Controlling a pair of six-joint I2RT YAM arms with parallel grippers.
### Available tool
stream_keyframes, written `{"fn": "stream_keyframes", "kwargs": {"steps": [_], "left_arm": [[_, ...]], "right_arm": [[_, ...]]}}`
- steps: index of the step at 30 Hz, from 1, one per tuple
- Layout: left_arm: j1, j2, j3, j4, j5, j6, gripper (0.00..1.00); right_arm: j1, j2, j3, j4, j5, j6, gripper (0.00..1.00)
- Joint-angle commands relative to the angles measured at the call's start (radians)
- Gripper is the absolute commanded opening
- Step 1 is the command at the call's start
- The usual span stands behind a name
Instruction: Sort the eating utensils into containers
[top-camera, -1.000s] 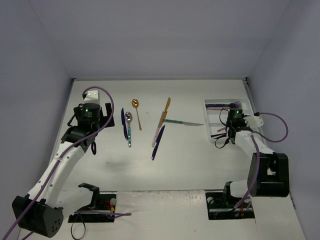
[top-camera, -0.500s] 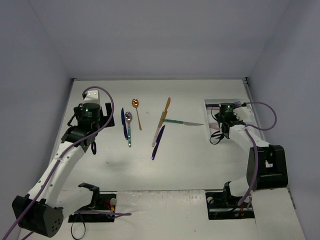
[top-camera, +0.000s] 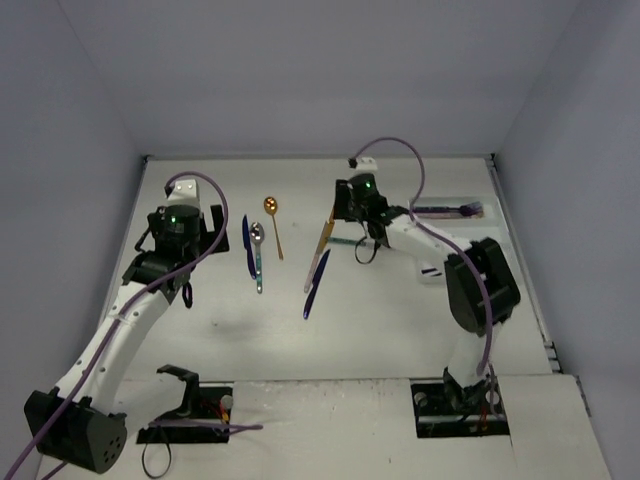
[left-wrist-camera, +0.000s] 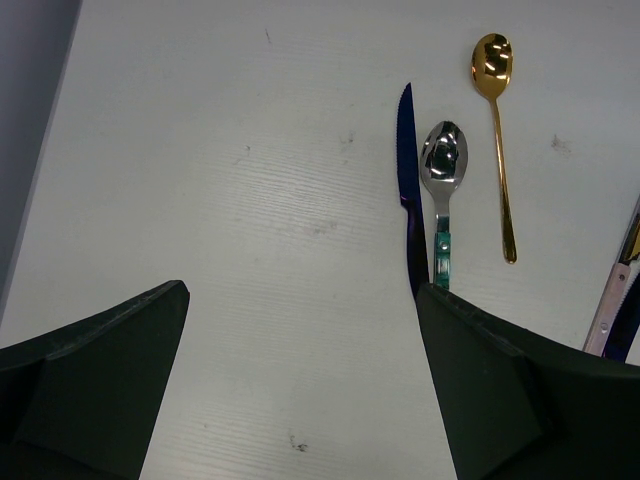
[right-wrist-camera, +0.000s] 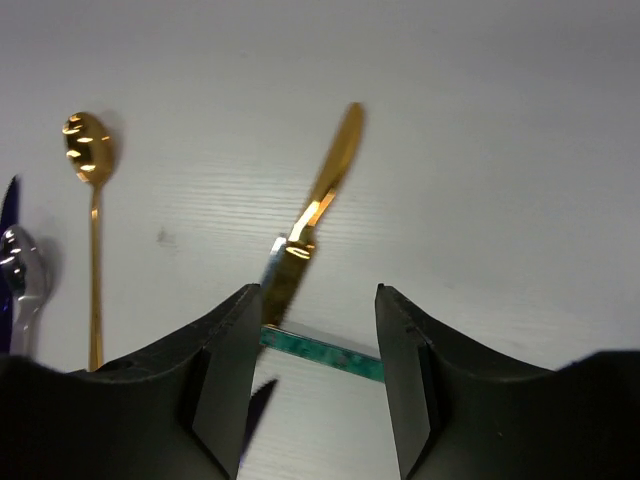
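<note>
**Left wrist view.**
- My left claw (left-wrist-camera: 302, 290): jaws spread wide, nothing between them but bare table (left-wrist-camera: 200, 150).
- Ahead and to the right lie three pieces, roughly parallel. The dark blue knife (left-wrist-camera: 408, 190) and the silver spoon (left-wrist-camera: 443, 165) with a teal handle are close alongside each other. The gold spoon (left-wrist-camera: 495, 120) is a little apart on the right.

**Right wrist view.**
- My right claw (right-wrist-camera: 315, 295): jaws parted to a narrow gap, gripping nothing.
- The gold knife (right-wrist-camera: 322, 195) lies slanted, and its near end runs into the gap.
- A teal-handled knife (right-wrist-camera: 320, 352) crosses beneath, between the fingers. I cannot tell whether either piece touches a finger.
- The gold spoon is off to the left.

**Top view.**
- The white tray (top-camera: 450, 201) sits at the far right of the table, partly hidden behind my right arm. A purple utensil (top-camera: 455, 210) lies in it; I cannot tell which compartment.
- The right claw is over the middle group of loose utensils, well apart from the tray.
- The left claw is near the left group.
</note>
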Motion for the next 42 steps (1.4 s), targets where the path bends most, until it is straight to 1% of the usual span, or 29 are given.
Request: {"fn": "stream_keyframes", "kwargs": {"steps": [1, 8, 13, 17, 22, 32, 35, 37, 40, 42], "left_arm": [[0.008, -0.01, 0.016, 0.036, -0.009, 0.012, 0.97], [0.008, -0.001, 0.015, 0.037, -0.016, 0.013, 0.97], [0.008, 0.008, 0.014, 0.036, -0.017, 0.014, 0.97], [0.008, 0.013, 0.014, 0.036, -0.016, 0.013, 0.97], [0.008, 0.017, 0.015, 0.036, -0.013, 0.013, 0.97], [0.008, 0.021, 0.015, 0.036, -0.007, 0.012, 0.97], [0.008, 0.018, 0.015, 0.035, -0.009, 0.012, 0.97], [0.008, 0.017, 0.015, 0.036, -0.012, 0.013, 0.97], [0.008, 0.016, 0.015, 0.036, -0.011, 0.013, 0.97], [0.008, 0.015, 0.016, 0.036, -0.007, 0.014, 0.97]], "right_arm": [[0.09, 0.134, 0.179, 0.05, -0.083, -0.14, 0.48], [0.181, 0.349, 0.385, 0.049, -0.091, -0.169, 0.49], [0.225, 0.465, 0.474, 0.049, -0.065, -0.194, 0.48], [0.249, 0.523, 0.529, 0.049, -0.026, -0.217, 0.48], [0.259, 0.588, 0.572, 0.05, -0.011, -0.214, 0.47], [0.27, 0.66, 0.641, 0.05, 0.003, -0.192, 0.44], [0.271, 0.659, 0.637, 0.049, 0.033, -0.195, 0.43], [0.268, 0.636, 0.607, 0.049, 0.056, -0.197, 0.43], [0.261, 0.578, 0.507, 0.049, 0.064, -0.202, 0.42], [0.261, 0.514, 0.412, 0.043, 0.056, -0.209, 0.42]]}}
